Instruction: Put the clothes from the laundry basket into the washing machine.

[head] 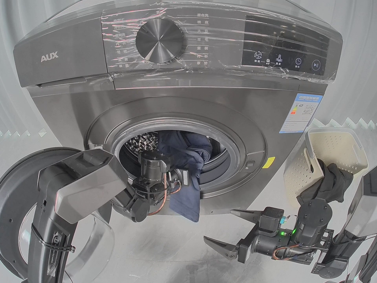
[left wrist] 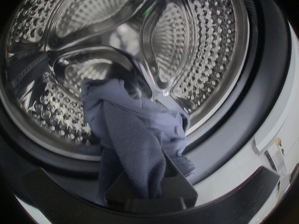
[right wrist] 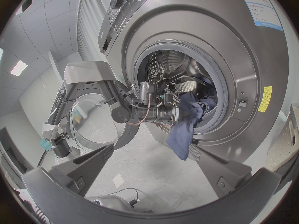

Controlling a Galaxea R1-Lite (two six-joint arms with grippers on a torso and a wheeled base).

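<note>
- The right gripper hung low, its ribbed dark fingers spread wide with nothing between them. The task looked roughly midway.
- Beyond and beside those fingers stood the laundry basket, cream perforated plastic. A limp black garment slumped over its rim, not yet moved.
- The left gripper was clamped on a navy garment, a soft matte knit bunched between its fingers.
- Ahead of those fingers the cloth lay partly inside the washing machine. Below them a tail drooped over the rubber door seal, so it probably needed pushing deeper.
- Farthest off, the drum gleamed: dimpled, perforated steel with smooth raised paddles.
</note>
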